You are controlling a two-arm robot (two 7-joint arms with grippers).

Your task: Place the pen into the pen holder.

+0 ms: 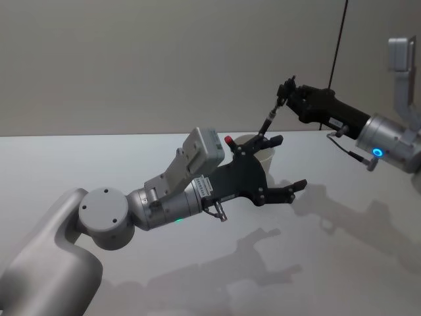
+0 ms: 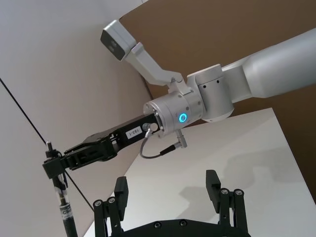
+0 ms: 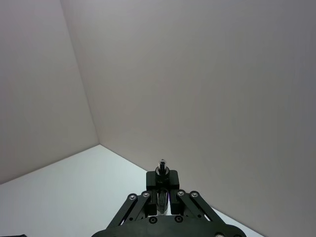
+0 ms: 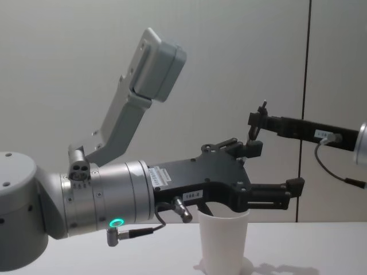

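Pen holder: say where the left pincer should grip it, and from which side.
Grip the pen holder around its mid wall, probably from the robot's left. It stands upright and tapered, and the right pincer holds the pen above it.

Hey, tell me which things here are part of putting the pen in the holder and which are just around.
Part of the job:
- pen, held up by the right gripper, shut on it
- pen holder, a white cup on the table
- left gripper, open, close above the cup

Just around:
- table
- black cable down the wall
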